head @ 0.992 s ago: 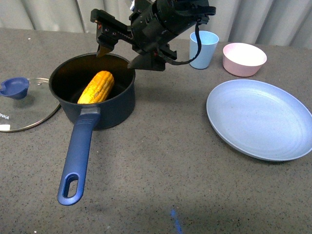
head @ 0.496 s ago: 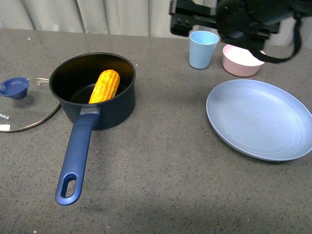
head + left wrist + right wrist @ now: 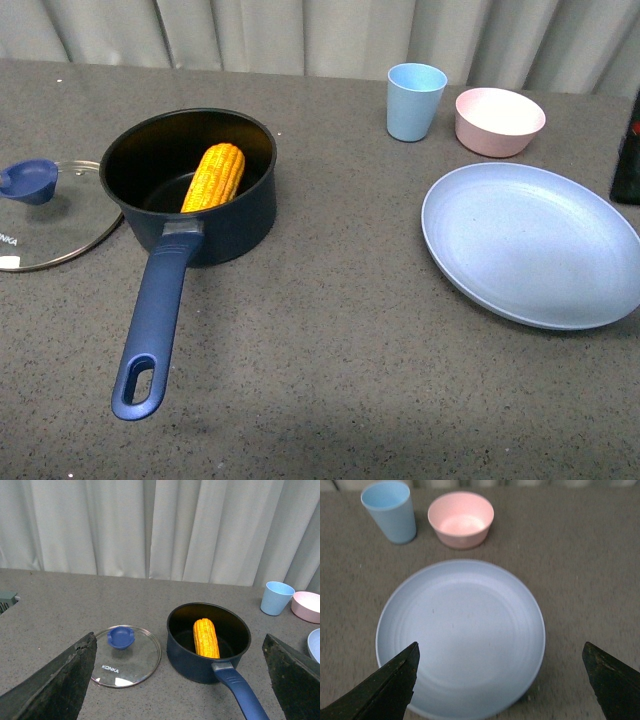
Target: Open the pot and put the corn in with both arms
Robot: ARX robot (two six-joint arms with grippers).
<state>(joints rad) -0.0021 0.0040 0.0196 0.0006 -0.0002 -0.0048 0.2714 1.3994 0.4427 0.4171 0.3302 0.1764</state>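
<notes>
Gone from over the far cups, the right arm (image 3: 628,150) now peeks in at the right edge; the corn (image 3: 213,177) lies in the open pot (image 3: 190,185); its lid (image 3: 48,215) rests on the bench, left. Both arms' jaws gape wide and hold nothing; the job looks done.

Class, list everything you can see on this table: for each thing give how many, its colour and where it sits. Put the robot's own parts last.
Round saucepan: one, dark navy-blue, black inside, left of centre, lid off.
Cob of corn: one, yellow-orange, leaning inside the saucepan.
Glass lid: one, clear with blue knob, flat on the table left of the saucepan.
Plastic cup: one, light blue, back centre.
Small bowl: one, pink, right of the cup.
Large plate: one, pale blue, right side.
Left gripper: black, open, holding nothing.
Right gripper: black, open above the plate.
</notes>
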